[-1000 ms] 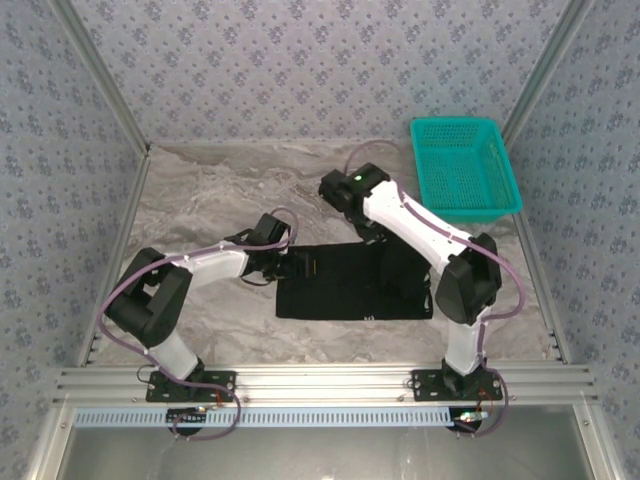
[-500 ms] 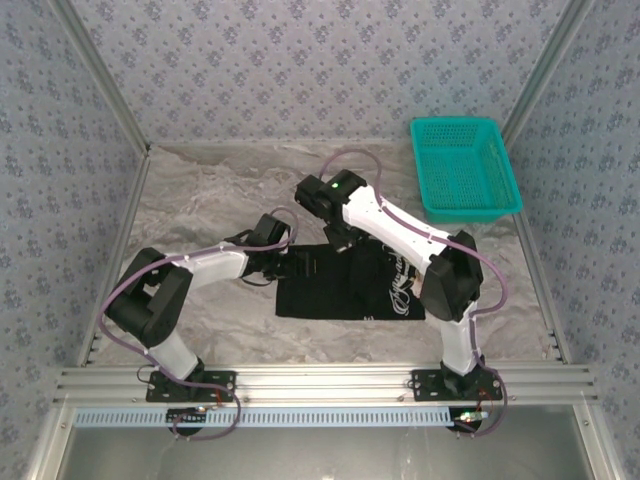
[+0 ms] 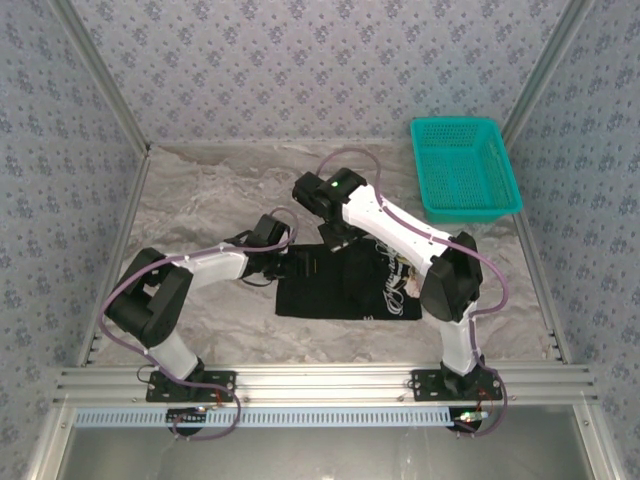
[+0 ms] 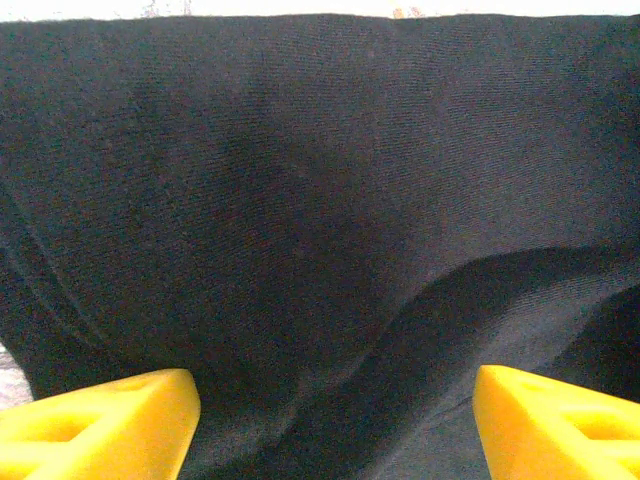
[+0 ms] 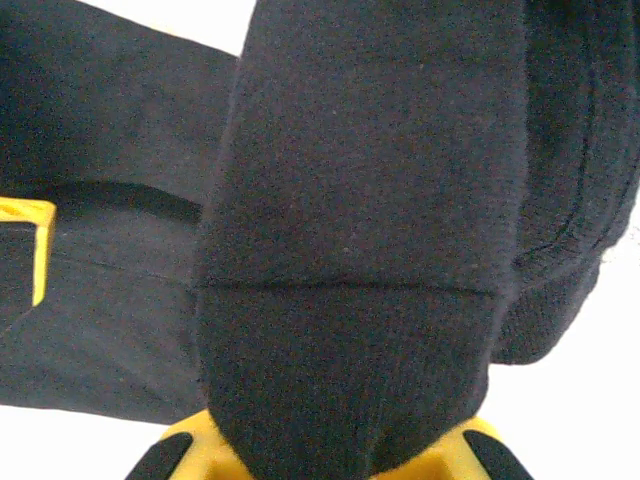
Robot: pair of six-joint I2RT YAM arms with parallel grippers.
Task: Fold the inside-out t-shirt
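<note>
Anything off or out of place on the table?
Nothing spilled or damaged. One oddity: the t-shirt shows a print with white lettering on its right part; the rest is plain black. The right gripper is shut on a fold of it; the left gripper is open at its left edge.

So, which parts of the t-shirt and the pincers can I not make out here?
Top view: the right arm covers part of the t-shirt; its white lettering is too small to read.
Right wrist view: a t-shirt fold hides the right pincer tips.
Left wrist view: the frame cuts off the t-shirt's edges; whether the open left pincer touches it is unclear.
</note>
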